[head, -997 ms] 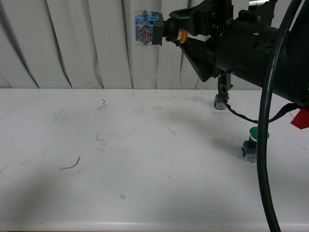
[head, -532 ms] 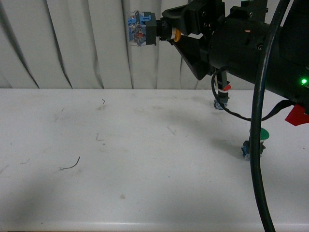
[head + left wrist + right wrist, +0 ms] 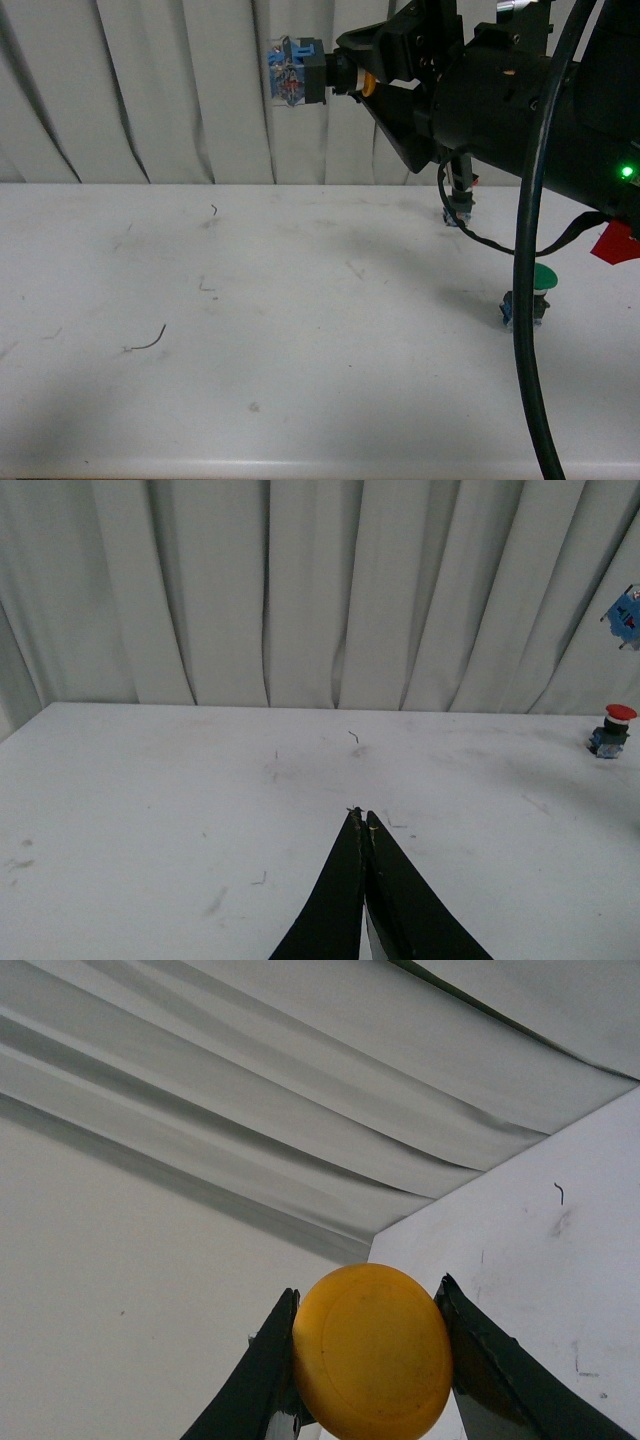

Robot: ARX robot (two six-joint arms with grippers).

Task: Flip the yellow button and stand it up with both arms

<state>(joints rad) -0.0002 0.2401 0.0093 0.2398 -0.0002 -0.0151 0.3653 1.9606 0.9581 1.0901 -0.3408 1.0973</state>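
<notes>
High above the far edge of the worktop [image 3: 300, 380], the yellow button [image 3: 298, 72] lies sideways in your right gripper [image 3: 362, 80]. The jaws are clamped on its cap and black collar, and the blue base sticks out free toward the left arm's side. It looks small, light and rigid plastic. The domed cap is smooth, so expect it to slip or swivel between the pads. For the handover, take the blocky blue base across 2 flat sides. Your left gripper [image 3: 362, 822] hangs over the worktop with its jaws pressed together on nothing, so it needs opening first. The red button [image 3: 610, 728] sits toward the far right corner and the green button [image 3: 530, 292] near the right edge, both well apart from the yellow one.
</notes>
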